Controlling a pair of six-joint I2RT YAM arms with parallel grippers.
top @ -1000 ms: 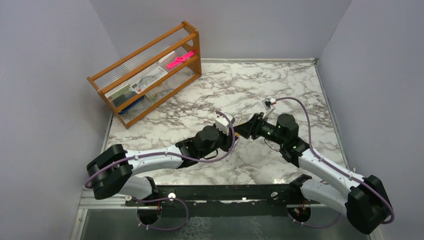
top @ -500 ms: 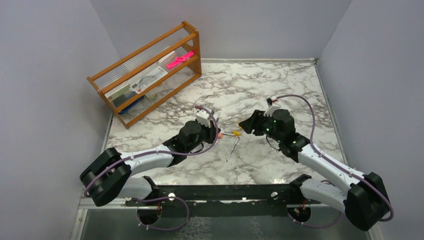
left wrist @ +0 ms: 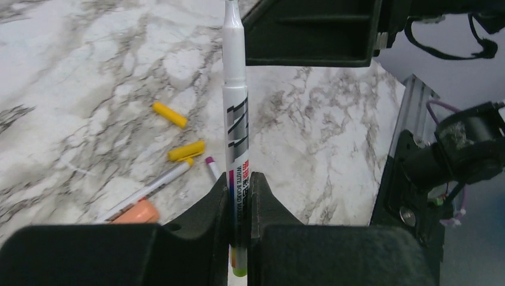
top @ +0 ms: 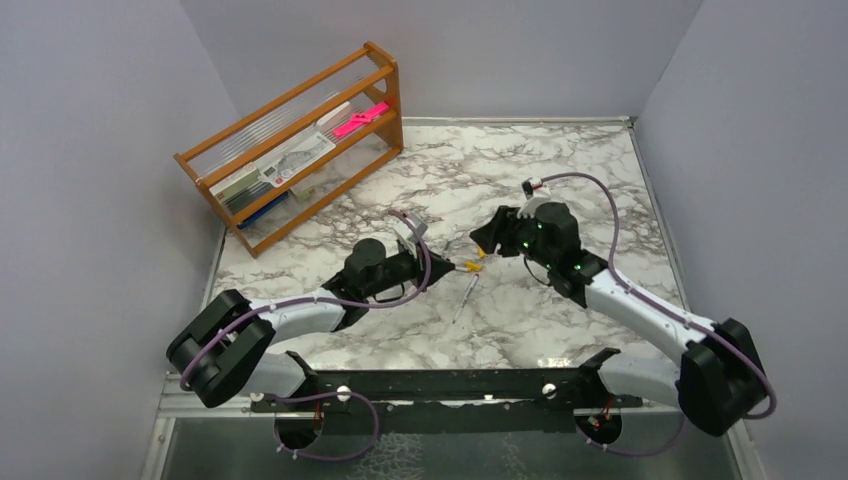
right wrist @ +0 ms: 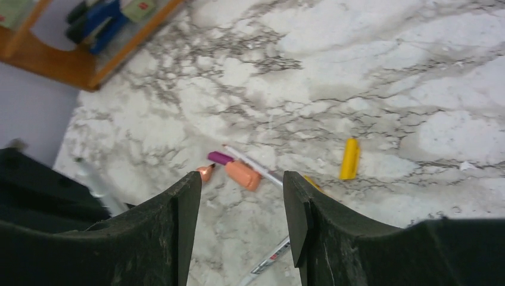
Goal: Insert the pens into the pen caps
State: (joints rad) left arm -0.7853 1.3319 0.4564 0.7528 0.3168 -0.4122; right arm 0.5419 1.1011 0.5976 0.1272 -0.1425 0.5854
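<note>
My left gripper (left wrist: 240,179) is shut on a pale pen (left wrist: 236,113) with a green rear end; the pen points away from the wrist, its bare tip uncapped. On the marble below lie two yellow pen caps (left wrist: 170,114) (left wrist: 186,150), a yellow-ended pen (left wrist: 146,190), a purple-ended pen (left wrist: 211,168) and an orange-pink cap (left wrist: 136,213). My right gripper (right wrist: 241,196) is open and empty above the orange-pink cap (right wrist: 242,175), a thin pen (right wrist: 253,164) and a yellow cap (right wrist: 350,158). In the top view the left gripper (top: 440,268) and right gripper (top: 483,240) face each other, a loose pen (top: 465,297) lying between them.
A wooden rack (top: 300,150) with papers and a bright pink flat item (top: 360,120) stands at the far left. Grey walls close the table on three sides. A metal rail (top: 420,385) runs along the near edge.
The two grippers, close together a second ago, have drawn apart. The left one pulled back to the left with its pen; the right one moved up and away. The table pens now show.
</note>
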